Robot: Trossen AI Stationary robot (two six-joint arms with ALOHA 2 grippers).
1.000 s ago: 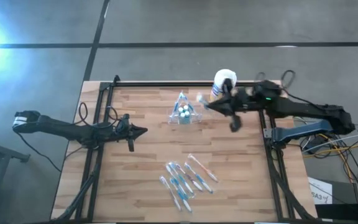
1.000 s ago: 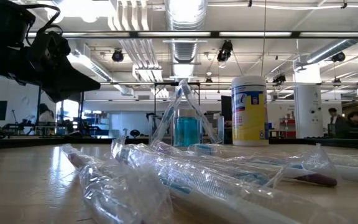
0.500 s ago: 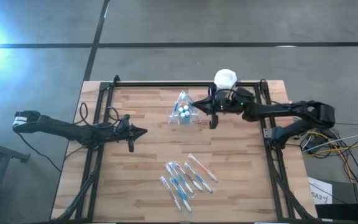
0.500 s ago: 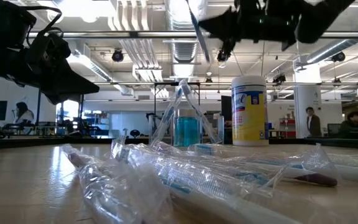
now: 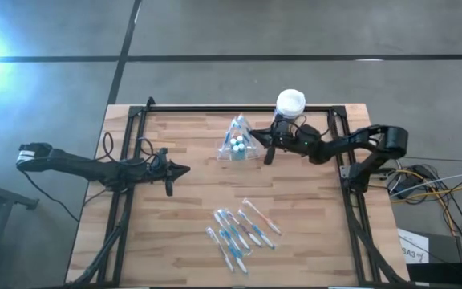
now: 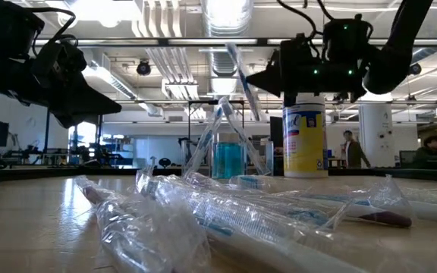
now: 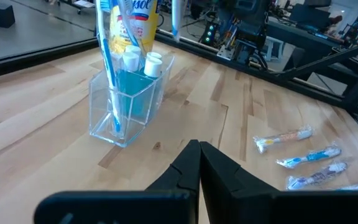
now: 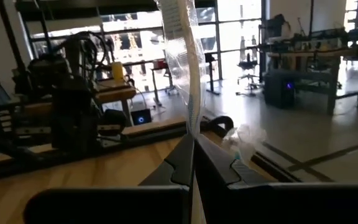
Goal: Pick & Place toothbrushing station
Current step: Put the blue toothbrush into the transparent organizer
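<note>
The see-through cup (image 5: 237, 146) stands on its base at the table's far middle, with two blue-white toothbrushes and white-capped tubes in it; it also shows in the low view (image 6: 228, 158) and the left wrist view (image 7: 129, 102). My right gripper (image 5: 266, 152) hangs just right of the cup and above it, shut on a plastic-wrapped toothbrush (image 6: 241, 72). My left gripper (image 5: 181, 169) waits shut and empty at the table's left, left of the cup. Several more wrapped toothbrushes (image 5: 239, 229) lie flat near the front middle. My right gripper pinches the wrapped toothbrush (image 8: 190, 127) between its two fingers, which lie across it. The fingers come level from the table's right. The toothbrush (image 8: 185, 56) is lifted clear, tilted a little off upright, and sticks out past the fingers above the cup's height.
A yellow canister with a white lid (image 5: 289, 103) stands at the far edge, right behind my right gripper; it also shows in the low view (image 6: 304, 136). A dark frame rail (image 5: 239, 107) runs along the far edge. People move in the room behind the table.
My right gripper has gone toward the table's left edge and down with the wrapped toothbrush, from beside the canister to just right of the cup. The toothbrush stays lifted clear.
</note>
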